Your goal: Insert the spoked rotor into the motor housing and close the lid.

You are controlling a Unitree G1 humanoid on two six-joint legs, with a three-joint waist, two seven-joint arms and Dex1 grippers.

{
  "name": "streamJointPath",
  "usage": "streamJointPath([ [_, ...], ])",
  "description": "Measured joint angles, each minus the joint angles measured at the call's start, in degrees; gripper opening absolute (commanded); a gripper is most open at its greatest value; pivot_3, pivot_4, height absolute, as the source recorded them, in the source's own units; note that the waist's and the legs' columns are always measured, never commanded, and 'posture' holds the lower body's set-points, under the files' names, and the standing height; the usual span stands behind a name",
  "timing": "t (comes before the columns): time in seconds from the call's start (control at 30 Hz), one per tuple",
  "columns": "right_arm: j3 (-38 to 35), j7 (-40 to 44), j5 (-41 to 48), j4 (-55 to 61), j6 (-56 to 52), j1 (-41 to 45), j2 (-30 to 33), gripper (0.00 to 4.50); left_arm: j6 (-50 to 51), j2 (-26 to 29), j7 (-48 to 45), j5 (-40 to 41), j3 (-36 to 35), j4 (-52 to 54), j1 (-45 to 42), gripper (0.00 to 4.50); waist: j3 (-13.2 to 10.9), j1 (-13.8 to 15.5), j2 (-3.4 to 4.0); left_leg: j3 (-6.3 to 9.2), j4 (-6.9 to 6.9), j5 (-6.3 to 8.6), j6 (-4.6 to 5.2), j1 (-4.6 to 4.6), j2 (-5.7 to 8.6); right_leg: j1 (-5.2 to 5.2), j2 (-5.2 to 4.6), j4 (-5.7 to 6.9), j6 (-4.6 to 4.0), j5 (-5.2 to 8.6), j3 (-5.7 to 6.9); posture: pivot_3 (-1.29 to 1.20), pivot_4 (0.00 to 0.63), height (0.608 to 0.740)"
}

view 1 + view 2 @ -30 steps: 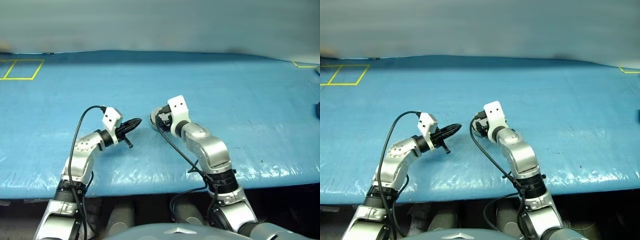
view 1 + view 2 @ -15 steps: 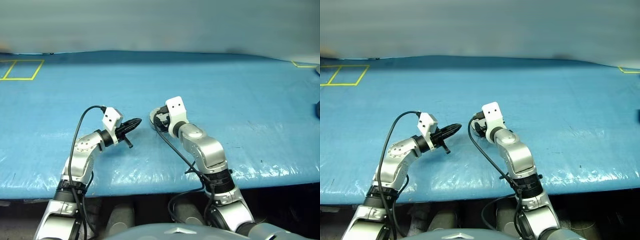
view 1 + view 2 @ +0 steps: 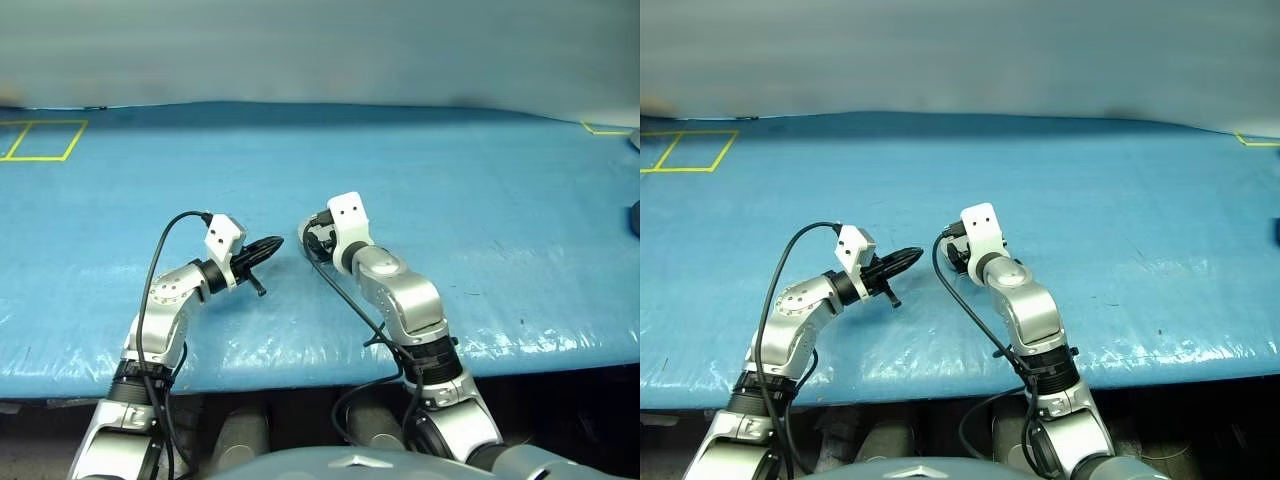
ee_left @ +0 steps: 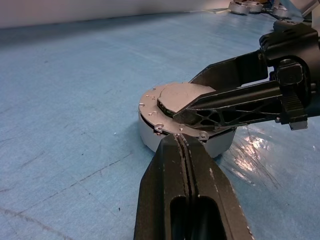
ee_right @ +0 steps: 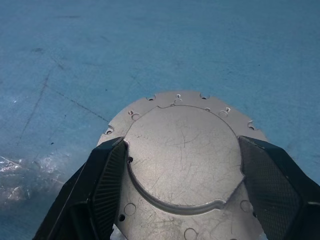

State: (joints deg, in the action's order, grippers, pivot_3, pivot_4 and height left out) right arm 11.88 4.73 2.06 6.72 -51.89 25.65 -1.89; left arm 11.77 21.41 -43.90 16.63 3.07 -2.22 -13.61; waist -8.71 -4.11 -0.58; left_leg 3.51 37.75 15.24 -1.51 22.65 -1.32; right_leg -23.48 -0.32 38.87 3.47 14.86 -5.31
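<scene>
- Since a second ago, the right arm's elbow and forearm have swung a little toward the middle, while the right gripper (image 5: 180,200) stays over the same spot; the left gripper (image 3: 272,244) has not moved.
- Blue plastic sheeting covers the tabletop (image 3: 450,180); it is wrinkled and glossy near the front edge, with faint scuffs and dark specks.
- Yellow tape lines mark rectangles at the far left corner (image 3: 40,138) and another at the far right edge (image 3: 610,129). A pale grey wall runs behind the tabletop.
- The motor housing (image 4: 150,135) sits on the sheeting between the two grippers, with the lid (image 5: 182,150) lying flat and shut on top, plain silver face up, small holes round its rim.
- Right jaws stand spread wide, one finger on each side of the lid's raised disc, close against its edge; whether they press it I cannot tell.
- Left jaws are clenched together with nothing between them, tip just at the housing's rim.
- Black cables loop from both wrists.
- At the far right edge lies a small dark thing (image 3: 636,220), too cut off to identify.
- No readable writing anywhere.
</scene>
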Motion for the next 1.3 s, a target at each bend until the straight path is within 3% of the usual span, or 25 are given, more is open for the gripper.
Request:
streamJointPath([
  [0.4,-0.63,-1.71,-1.22,-2.86,2.72,-1.05,-1.38,3.21,0.00,-0.02,0.10,0.01,-0.03,0.00,0.02,0.00,0.21,0.00,-0.08,0.02,0.06,-0.08,0.00,-0.18,-0.01,0.22,0.04,0.00,0.01,-0.01,-0.01,0.00,0.150,0.740],
  [0.6,-1.48,-3.06,-1.39,-5.44,2.97,-0.01,-3.00,3.21,0.00,-0.42,0.09,0.01,-0.04,0.00,0.21,0.00,0.27,-0.02,-0.13,-0.01,-0.05,-0.09,0.00,-0.97,-0.02,1.01,0.06,-0.11,0.20,0.14,-0.05,0.00,0.150,0.740],
  [1.3,-0.66,-2.63,-1.40,-0.22,5.47,-6.49,2.18,3.21,0.01,-0.48,0.16,0.02,-0.46,0.01,0.47,0.00,0.72,2.42,-0.07,0.25,-0.30,-0.01,0.16,-1.06,0.16,1.25,-0.19,-0.95,0.45,0.23,0.21,0.00,0.150,0.740],
])
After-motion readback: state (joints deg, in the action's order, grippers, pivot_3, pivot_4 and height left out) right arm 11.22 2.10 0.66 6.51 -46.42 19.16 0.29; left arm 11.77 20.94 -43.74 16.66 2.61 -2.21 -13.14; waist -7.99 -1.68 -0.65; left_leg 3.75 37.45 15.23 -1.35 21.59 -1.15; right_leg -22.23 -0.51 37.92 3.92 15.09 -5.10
